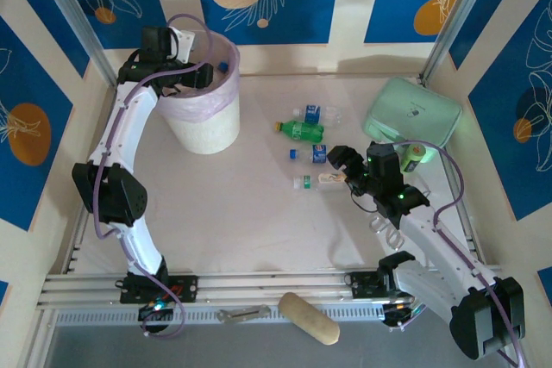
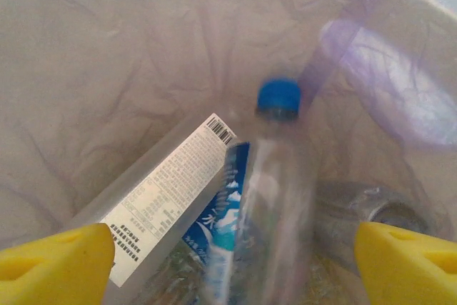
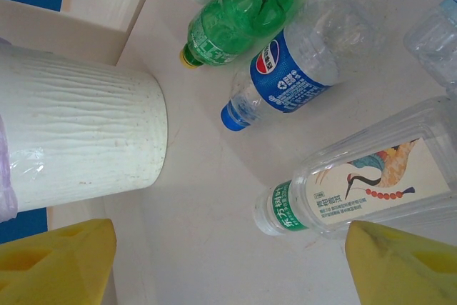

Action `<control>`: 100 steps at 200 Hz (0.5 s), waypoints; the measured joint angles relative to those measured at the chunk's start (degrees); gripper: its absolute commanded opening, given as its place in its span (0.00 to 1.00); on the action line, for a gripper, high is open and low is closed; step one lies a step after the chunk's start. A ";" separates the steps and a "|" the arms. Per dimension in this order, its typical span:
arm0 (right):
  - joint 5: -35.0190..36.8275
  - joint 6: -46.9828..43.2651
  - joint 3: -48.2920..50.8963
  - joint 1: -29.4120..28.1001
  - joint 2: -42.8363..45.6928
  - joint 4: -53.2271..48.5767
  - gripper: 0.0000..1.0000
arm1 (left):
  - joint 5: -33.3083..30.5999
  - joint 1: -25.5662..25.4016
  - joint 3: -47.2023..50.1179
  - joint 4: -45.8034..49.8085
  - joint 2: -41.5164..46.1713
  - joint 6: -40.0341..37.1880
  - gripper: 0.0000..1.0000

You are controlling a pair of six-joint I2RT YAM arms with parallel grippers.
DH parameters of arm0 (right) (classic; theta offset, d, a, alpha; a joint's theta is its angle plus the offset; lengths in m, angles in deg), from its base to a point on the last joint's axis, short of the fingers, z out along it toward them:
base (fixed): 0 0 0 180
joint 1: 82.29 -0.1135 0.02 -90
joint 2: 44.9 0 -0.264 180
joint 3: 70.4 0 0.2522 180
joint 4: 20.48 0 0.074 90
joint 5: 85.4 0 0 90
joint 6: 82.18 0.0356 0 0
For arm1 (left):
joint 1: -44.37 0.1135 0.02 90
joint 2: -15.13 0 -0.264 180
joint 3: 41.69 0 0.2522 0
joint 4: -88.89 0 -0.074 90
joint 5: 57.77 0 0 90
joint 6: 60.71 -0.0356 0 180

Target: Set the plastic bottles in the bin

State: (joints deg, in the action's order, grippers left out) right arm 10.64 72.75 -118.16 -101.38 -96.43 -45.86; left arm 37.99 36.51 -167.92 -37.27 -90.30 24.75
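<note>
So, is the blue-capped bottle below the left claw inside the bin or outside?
Inside: the bottle lies among other bottles within the bag-lined bin; the open left claw does not touch it.

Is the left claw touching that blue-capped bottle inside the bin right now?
Apart. The left wrist view shows the blue-capped bottle between the left claw's two yellow fingers, with a plain gap on each side and the claw wide open.
</note>
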 measured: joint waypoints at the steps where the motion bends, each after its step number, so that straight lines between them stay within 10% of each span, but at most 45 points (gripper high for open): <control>1: 0.00 0.00 0.00 0.00 0.00 0.00 0.84 | 0.00 0.00 0.00 0.00 0.00 0.00 0.91; 100: 0.46 -3.45 -2.82 0.04 -4.22 -4.37 0.85 | 8.26 -0.46 3.87 -3.04 7.10 7.93 0.99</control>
State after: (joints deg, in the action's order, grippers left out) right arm 11.10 69.29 -120.98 -101.34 -100.64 -50.23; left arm 46.25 36.05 -164.05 -40.31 -83.20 32.69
